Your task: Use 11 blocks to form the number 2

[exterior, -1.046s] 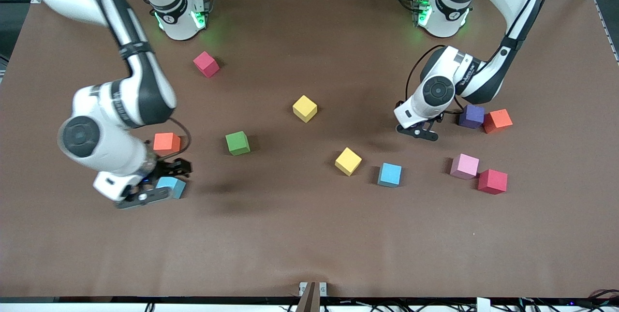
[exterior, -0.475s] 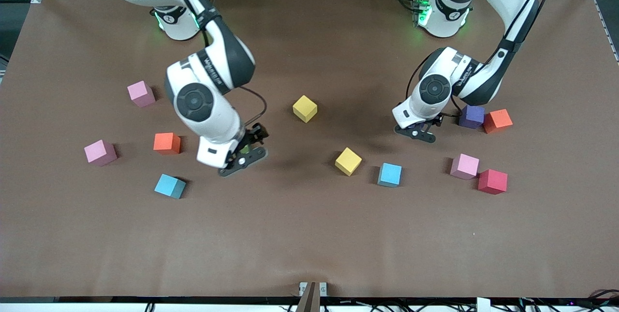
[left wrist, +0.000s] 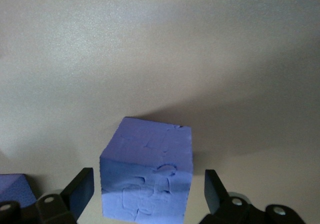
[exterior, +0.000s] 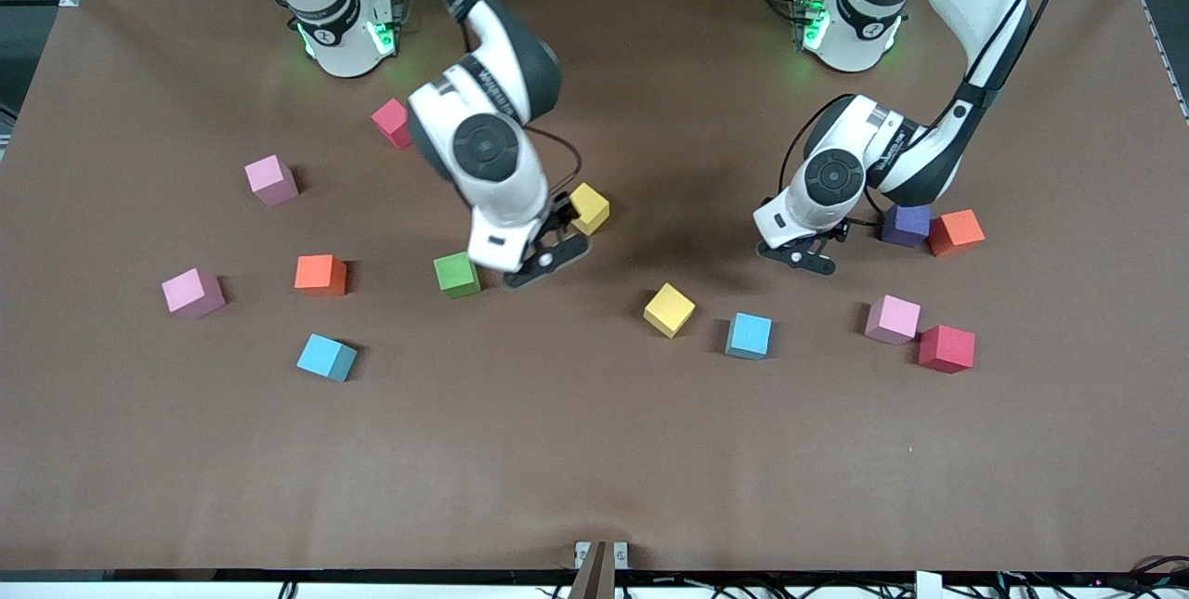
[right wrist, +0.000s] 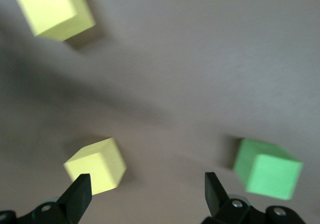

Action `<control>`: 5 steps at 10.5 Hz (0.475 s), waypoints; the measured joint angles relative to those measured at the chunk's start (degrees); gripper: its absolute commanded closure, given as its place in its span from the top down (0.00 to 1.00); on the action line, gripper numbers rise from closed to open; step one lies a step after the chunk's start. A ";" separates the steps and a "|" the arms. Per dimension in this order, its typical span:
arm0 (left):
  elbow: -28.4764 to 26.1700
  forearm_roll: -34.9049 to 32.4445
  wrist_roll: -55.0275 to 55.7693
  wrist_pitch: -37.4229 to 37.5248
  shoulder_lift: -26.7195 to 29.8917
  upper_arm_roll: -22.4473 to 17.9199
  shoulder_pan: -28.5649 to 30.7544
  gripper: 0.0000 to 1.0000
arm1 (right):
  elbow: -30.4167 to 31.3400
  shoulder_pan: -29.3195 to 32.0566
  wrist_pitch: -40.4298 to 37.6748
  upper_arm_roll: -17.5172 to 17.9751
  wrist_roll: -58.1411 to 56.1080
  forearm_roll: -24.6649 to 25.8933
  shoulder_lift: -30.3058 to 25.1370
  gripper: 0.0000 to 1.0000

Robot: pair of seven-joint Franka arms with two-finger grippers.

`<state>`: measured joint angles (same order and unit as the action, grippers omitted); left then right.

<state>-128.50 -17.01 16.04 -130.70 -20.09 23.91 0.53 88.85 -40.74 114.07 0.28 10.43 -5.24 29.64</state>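
Purple cube (exterior: 905, 224) is the pick in hand, sitting toward the left arm's end of the table (exterior: 594, 450), approx level w/ its middle (clock = front view, 12 toward the robot bases). Another purple cube (exterior: 957, 232) sits at its 3 o'clock, w/ a gap between. Pink cube (exterior: 893, 319) is off at about 4 to 5. It's a cube, so no long axis. It lies flat, sides roughly square to the table edges, and a touch skewed to the jaws in the left wrist view. Left gripper (left wrist: 147, 180) is low over it, jaws spread w/ one finger (left wrist: 80, 189) each side and table showing in both gaps, so no pinch yet. The cube sits closer to one finger than the other. To do it well IMO: centre up first, square the pads to two flat faces, keep clear of the purple neighbour, squeeze lightly since foam gives, then lift straight. Number 2 isn't begun, blocks all lie loose. Its long axis would best run 12-6, five rows. Right gripper (right wrist: 146, 184) hangs over bare table between green cube (exterior: 457, 274) & yellow cube (exterior: 589, 208), jaws spread, holding nothing
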 measured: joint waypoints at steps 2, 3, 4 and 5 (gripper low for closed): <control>-0.45 0.00 0.54 0.00 -0.09 -0.01 0.05 0.42 | 2.20 -3.88 2.23 -0.03 2.45 0.00 0.17 1.00; -0.60 0.00 1.09 0.00 -0.13 -0.02 0.08 0.41 | 4.19 -4.80 3.61 -0.03 4.35 -0.03 0.27 1.00; -0.60 0.00 2.19 0.00 -0.13 0.00 0.20 0.38 | 6.07 -5.40 4.55 -0.04 8.64 -0.10 0.29 1.00; -0.56 0.00 3.87 0.05 0.00 0.10 0.22 0.34 | 7.10 -6.48 5.08 -0.02 16.17 -0.16 0.31 1.00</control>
<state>-129.06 -17.01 19.91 -130.64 -20.09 24.01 0.75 95.95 -47.21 119.15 0.26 26.60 -5.40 29.94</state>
